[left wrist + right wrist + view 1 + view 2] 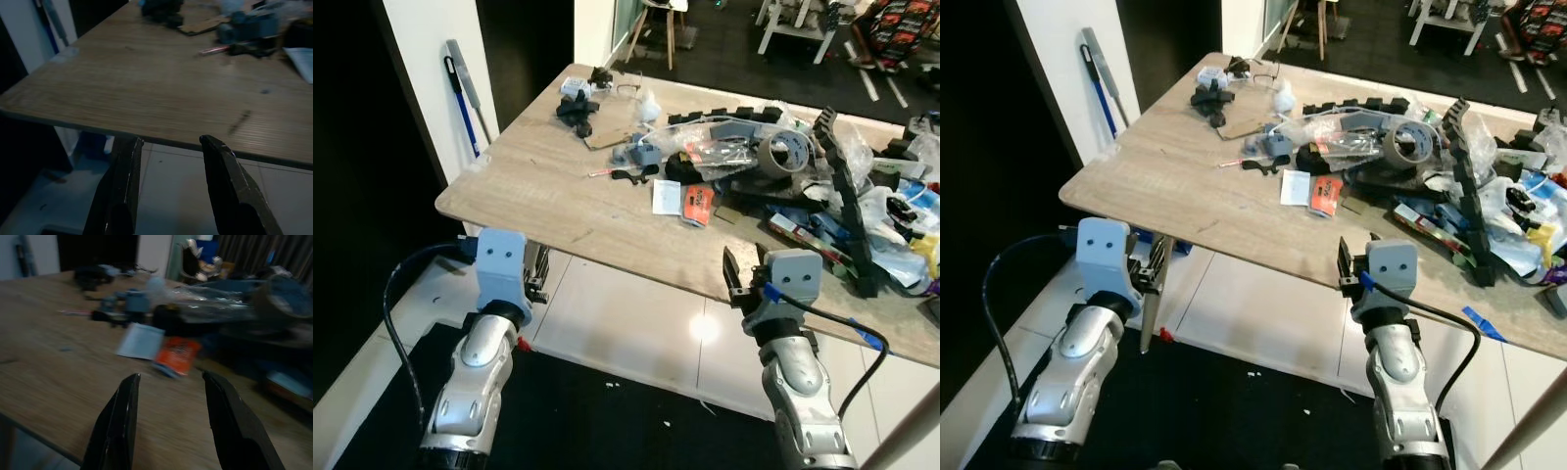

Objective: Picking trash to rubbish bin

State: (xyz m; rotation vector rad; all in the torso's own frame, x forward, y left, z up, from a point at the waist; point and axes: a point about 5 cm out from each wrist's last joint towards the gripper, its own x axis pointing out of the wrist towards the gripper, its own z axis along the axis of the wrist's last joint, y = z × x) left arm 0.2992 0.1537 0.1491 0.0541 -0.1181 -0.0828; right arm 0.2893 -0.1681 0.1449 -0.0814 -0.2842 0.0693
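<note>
Both grippers, left [168, 147] & right [168, 382], jaws apart, at table [538, 186] edge.

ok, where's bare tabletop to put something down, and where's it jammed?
Free: the near-left part of the table, from its front edge up to the black parts and across to the white card and orange packet. Jammed: the right side, around the tape roll and cable chain. Both pincers, left and right, are open at the front edge.

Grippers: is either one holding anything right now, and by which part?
Nothing is held. The left gripper and the right gripper are both open and empty, near the wooden table's front edge, short of the orange packet.
</note>
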